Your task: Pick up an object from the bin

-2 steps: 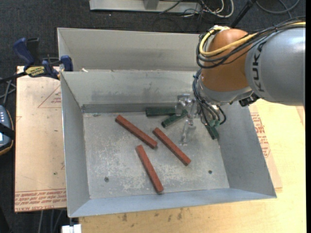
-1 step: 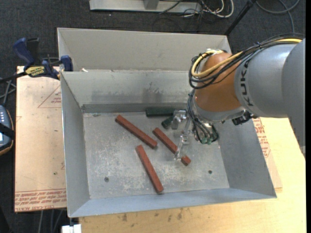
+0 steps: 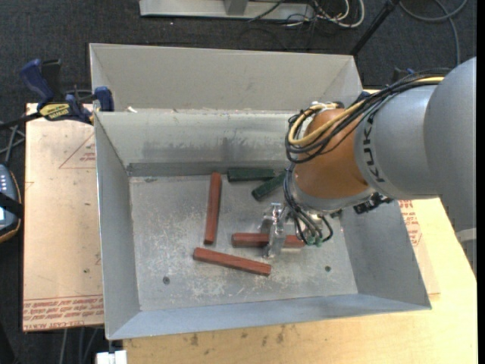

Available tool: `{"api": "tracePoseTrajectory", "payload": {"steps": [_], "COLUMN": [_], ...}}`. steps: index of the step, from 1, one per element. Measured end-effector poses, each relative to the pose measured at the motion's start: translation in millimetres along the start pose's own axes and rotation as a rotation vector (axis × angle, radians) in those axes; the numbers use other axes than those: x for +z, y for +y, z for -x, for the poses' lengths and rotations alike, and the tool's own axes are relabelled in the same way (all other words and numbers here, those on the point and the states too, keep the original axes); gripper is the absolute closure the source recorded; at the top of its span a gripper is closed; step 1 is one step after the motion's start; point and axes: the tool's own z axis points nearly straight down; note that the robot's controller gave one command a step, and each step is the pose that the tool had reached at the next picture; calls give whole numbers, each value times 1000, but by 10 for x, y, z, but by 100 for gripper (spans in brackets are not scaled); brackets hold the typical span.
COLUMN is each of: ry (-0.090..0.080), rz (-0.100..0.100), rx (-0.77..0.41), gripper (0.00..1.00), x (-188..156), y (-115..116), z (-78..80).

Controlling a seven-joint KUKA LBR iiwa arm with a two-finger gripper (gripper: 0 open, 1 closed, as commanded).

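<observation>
My gripper (image 3: pixel 273 233) is low in the bin's right middle, right over a short reddish-brown stick (image 3: pixel 247 240) that lies flat, with its left end sticking out from under the gripper. A second reddish-brown stick (image 3: pixel 231 262) lies just in front of it, slightly slanted. A third one (image 3: pixel 214 208) lies lengthwise to the left, running from the back towards the front. Two dark green bars (image 3: pixel 250 175) (image 3: pixel 267 187) lie behind the gripper near the back wall, the right one partly under the arm's orange cover.
The arm and its orange cover with cables hang over the bin's right half and hide the floor there. The bin's sloped walls close in on all sides. Bare floor shows at the left and along the front.
</observation>
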Motion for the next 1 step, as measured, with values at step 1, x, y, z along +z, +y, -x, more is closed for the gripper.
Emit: {"api": "tracePoseTrajectory", "payload": {"steps": [1], "ry": [0], "rz": [0], "rx": [0], "gripper": [100], "x": [0], "y": [0], "z": [0]}}
